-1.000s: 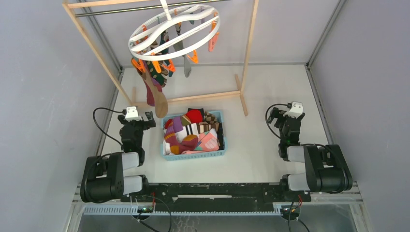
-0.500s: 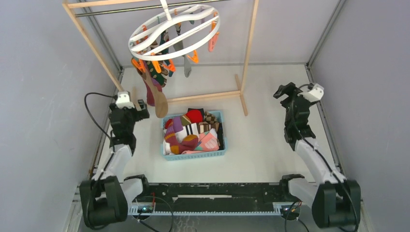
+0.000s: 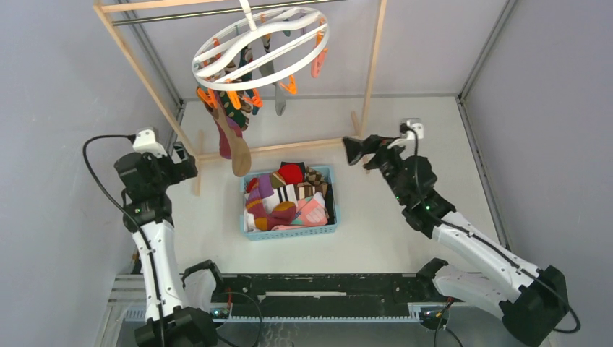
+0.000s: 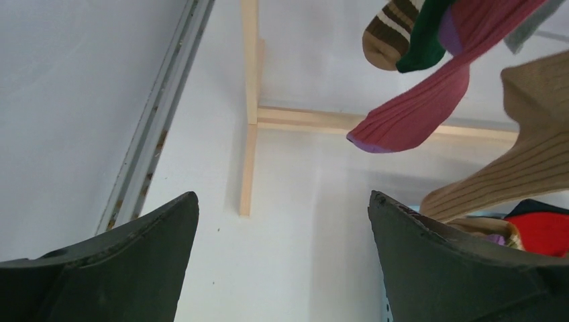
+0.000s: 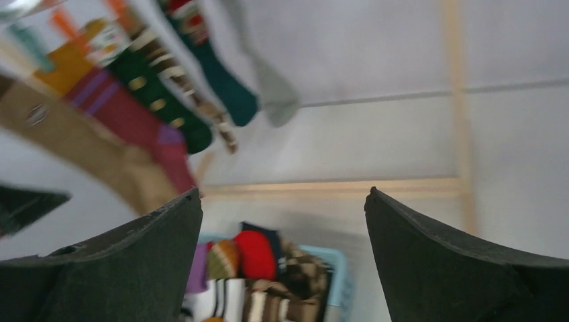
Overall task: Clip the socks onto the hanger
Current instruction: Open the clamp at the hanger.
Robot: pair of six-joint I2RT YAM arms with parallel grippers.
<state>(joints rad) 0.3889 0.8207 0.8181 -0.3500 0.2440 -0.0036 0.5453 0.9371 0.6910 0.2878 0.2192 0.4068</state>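
Note:
The white ring hanger (image 3: pixel 260 49) hangs from the rack's rod at the back, with orange and pink clips. Several socks (image 3: pixel 233 130) hang from its left side: tan, maroon, green, grey. They also show in the left wrist view (image 4: pixel 416 121) and the right wrist view (image 5: pixel 141 100). More socks (image 3: pixel 288 199) fill the blue basket. My left gripper (image 3: pixel 185 160) is raised left of the hanging socks, open and empty. My right gripper (image 3: pixel 356 148) is raised right of the basket's far end, open and empty.
The blue plastic basket (image 3: pixel 329 230) sits mid-table between the arms. The light wooden rack frame (image 3: pixel 372 79) stands behind it, with its floor bars (image 3: pixel 303 144) by the basket's far side. Grey walls close in left and right.
Both arms have risen and stretched forward from a folded pose. The left gripper went up and left; the right gripper swung left toward the rack's post.

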